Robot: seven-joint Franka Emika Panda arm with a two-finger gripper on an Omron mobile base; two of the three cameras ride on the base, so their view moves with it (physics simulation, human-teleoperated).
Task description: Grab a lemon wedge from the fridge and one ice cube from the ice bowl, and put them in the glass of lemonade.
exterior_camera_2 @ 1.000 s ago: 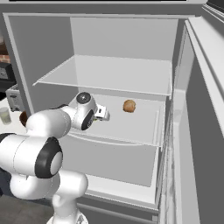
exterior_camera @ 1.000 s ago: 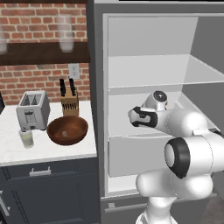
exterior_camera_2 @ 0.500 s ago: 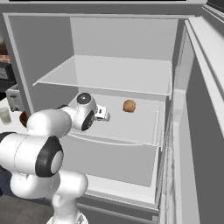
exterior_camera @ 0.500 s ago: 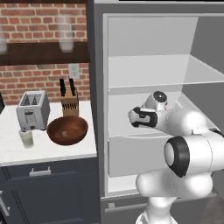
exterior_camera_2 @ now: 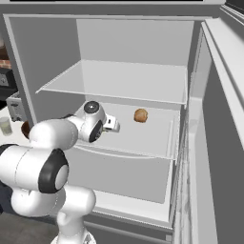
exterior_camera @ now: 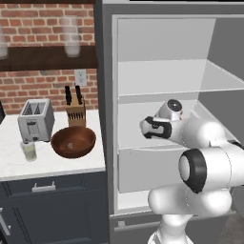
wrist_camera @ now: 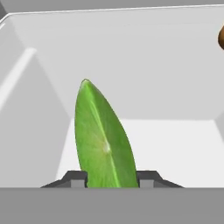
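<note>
A lime-green lemon wedge (wrist_camera: 103, 140) stands upright between my two dark fingertips, and my gripper (wrist_camera: 111, 179) is shut on it. The hand sits just above the middle shelf of the open fridge (exterior_camera_2: 133, 81), at the shelf's left front, as my gripper (exterior_camera_2: 114, 125) shows in the right base view. In the left base view my gripper (exterior_camera: 145, 127) is at the fridge (exterior_camera: 157, 71) opening. On the counter to the left rest the reddish-brown ice bowl (exterior_camera: 73, 141) and the short glass of lemonade (exterior_camera: 29, 151).
A brown roundish lump (exterior_camera_2: 140, 115) lies further back on the same shelf, right of my hand. A toaster (exterior_camera: 35, 120) and knife block (exterior_camera: 75, 110) stand behind the bowl. The open fridge door (exterior_camera_2: 224, 119) is at the right. Frosted glasses (exterior_camera: 71, 35) stand on a wall shelf.
</note>
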